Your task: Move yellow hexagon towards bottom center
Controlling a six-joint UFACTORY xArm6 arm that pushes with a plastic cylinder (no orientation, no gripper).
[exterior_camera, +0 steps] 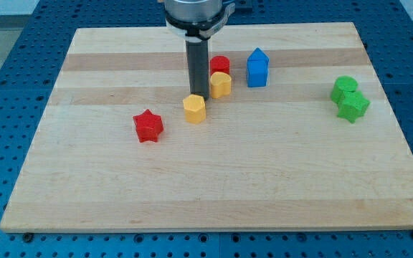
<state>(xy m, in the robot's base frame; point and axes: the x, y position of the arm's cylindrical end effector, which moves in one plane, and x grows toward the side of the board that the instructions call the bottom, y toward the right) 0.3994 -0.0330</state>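
Jaws: none on this arm, only a rod, so no open or closed state applies.
My tip (198,96): touching the top edge of the yellow hexagon (194,109).
Yellow hexagon: upper middle of the tabletop (214,186), far from bottom center.
Risk: an off-center push could slide the hexagon left into the red star (148,126).
Neighbour: yellow block (221,84) just right of the rod, could get nudged.

Wooden board (264,186) carries yellow hexagon (194,109) (centre-left), red star (148,126).
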